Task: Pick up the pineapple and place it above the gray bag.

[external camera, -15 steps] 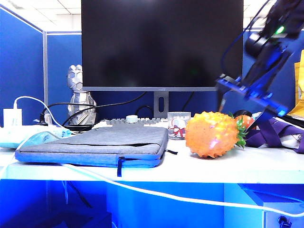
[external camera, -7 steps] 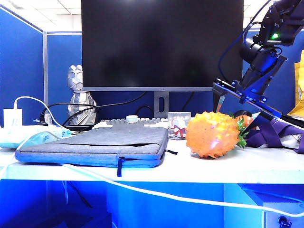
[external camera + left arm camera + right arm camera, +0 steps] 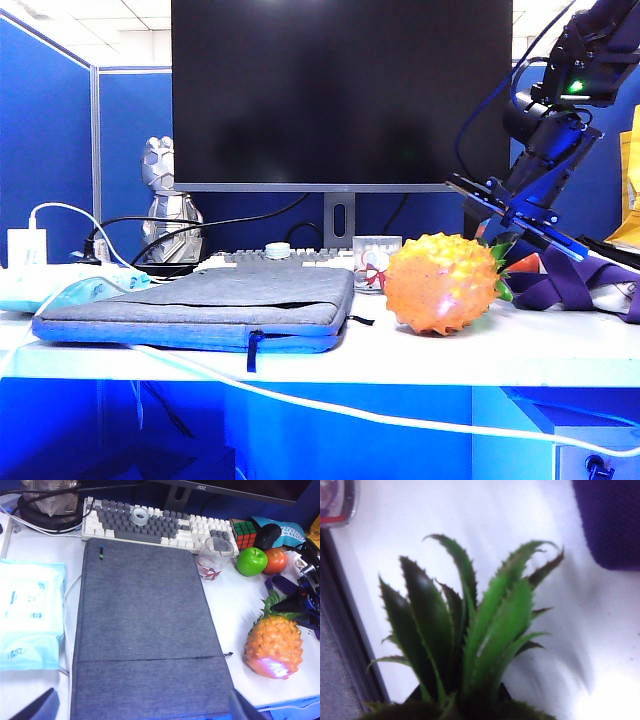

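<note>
The right gripper (image 3: 500,232) meets the pineapple's (image 3: 442,282) leafy crown beside the gray bag (image 3: 230,300), jaw spread unclear; the left gripper (image 3: 142,707) hangs wide open above that bag.

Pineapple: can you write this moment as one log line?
bumpy orange toy pineapple: on desk | right gripper: at leaf crown | left gripper: open above flat gray fabric bag

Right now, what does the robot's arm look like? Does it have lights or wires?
The right arm is black and chunky, with a small glowing green light, dark cables looping beside it, and a flat blue-tinted right gripper. Of the left gripper, only dark fingertips show.
</note>
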